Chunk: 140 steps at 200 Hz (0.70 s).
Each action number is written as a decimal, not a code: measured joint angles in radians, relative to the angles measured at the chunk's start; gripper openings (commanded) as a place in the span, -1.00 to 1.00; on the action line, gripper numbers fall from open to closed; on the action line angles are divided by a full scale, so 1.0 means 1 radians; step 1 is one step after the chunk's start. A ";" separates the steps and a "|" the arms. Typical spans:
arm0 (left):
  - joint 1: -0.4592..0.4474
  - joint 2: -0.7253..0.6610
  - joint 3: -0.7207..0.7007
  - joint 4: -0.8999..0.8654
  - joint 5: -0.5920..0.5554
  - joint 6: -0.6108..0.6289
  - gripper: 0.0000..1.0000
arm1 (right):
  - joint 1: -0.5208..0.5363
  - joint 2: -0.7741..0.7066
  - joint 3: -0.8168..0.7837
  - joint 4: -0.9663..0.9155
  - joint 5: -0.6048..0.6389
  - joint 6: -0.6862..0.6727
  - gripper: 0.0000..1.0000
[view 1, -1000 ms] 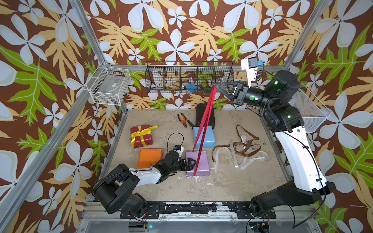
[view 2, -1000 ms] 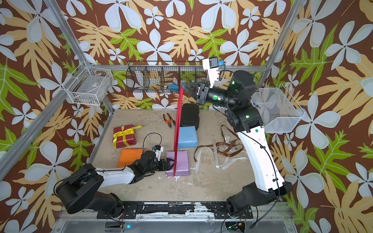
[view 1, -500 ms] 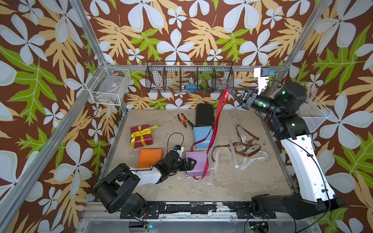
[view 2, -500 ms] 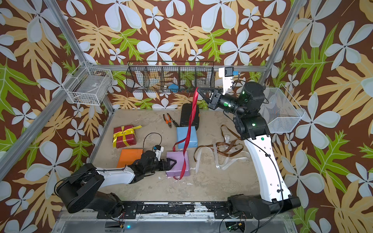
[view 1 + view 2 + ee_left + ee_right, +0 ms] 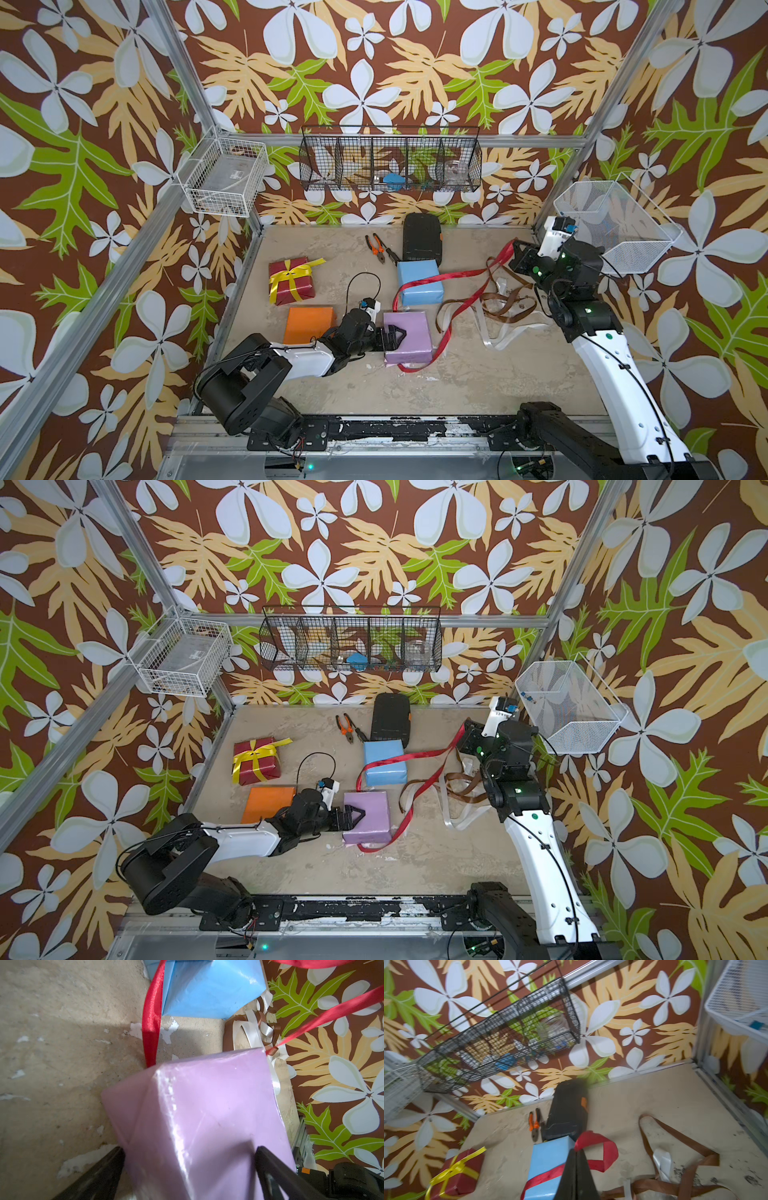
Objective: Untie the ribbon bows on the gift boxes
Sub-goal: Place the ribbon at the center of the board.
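My left gripper (image 5: 394, 335) stands open, its jaws straddling the near edge of the lilac gift box (image 5: 411, 338) (image 5: 207, 1115), whose top is bare. My right gripper (image 5: 514, 251) (image 5: 576, 1150) is shut on one end of the red ribbon (image 5: 453, 275) at the right back. The ribbon hangs slack across the light blue box (image 5: 417, 270) and loops under the lilac box. At the left, the dark red box (image 5: 299, 286) carries a tied yellow bow (image 5: 291, 272). The orange box (image 5: 309, 330) is bare. Brown ribbon (image 5: 507, 309) and white ribbon (image 5: 498, 337) lie loose at the right.
A black ribbed case (image 5: 422, 241) and orange-handled pliers (image 5: 380, 249) lie at the back of the table. A black wire basket (image 5: 390, 160) hangs on the back wall. White wire baskets hang at the left (image 5: 224, 183) and right (image 5: 615, 224), the right one close above my right arm.
My right gripper has dropped from high at the back down to the right side. The red ribbon went from a taut upright line to slack loops. The left arm has not moved.
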 measured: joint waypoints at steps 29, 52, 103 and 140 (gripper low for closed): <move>0.000 0.002 0.000 0.003 0.002 0.000 0.99 | -0.008 0.032 -0.131 0.075 0.093 -0.013 -1.00; 0.000 -0.002 0.000 0.001 0.002 0.000 0.99 | -0.008 0.121 -0.215 0.104 0.130 -0.023 -1.00; 0.000 -0.033 0.009 -0.057 -0.001 0.000 0.99 | -0.006 0.389 -0.115 0.027 0.140 -0.089 0.99; 0.000 -0.069 0.016 -0.121 -0.009 0.004 0.99 | 0.018 0.380 -0.125 -0.011 0.127 -0.115 1.00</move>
